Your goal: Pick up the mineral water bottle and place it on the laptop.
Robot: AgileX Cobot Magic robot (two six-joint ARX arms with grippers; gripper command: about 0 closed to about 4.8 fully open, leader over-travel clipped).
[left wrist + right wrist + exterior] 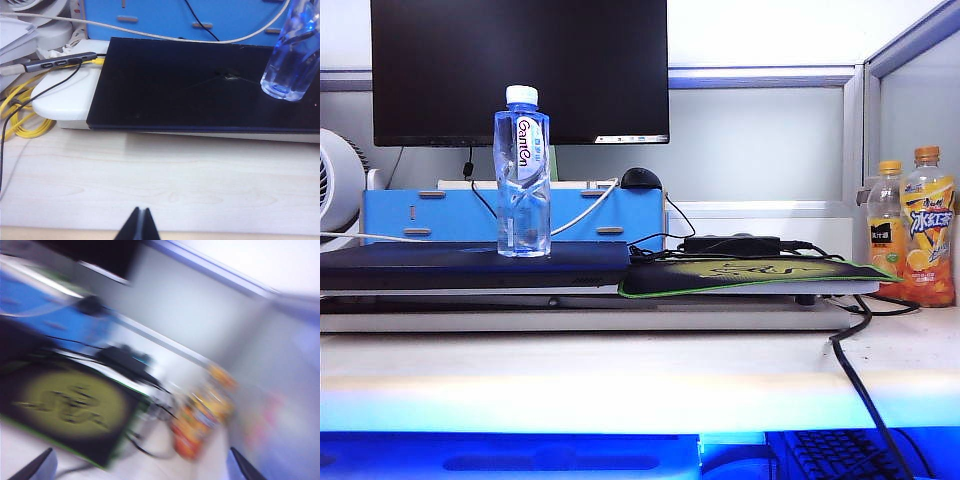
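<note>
A bare strip of table (620, 375) is left open in front of the laptop (470, 265). The laptop's top is occupied only by the water bottle (523, 175). Behind, passage is blocked by the monitor (520, 70); the right is crowded by the mouse pad (750, 275), cables (855, 375) and two orange drink bottles (928, 225). The left gripper (139, 226), closed, is kept over the open strip; the right gripper (140, 467), spread wide, is high up at the right.

mineral water bottle (522, 175) upright on laptop (470, 264), monitor (520, 70) behind

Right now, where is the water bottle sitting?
In the exterior view the water bottle stands upright on the laptop, left of centre, in front of the monitor.
</note>
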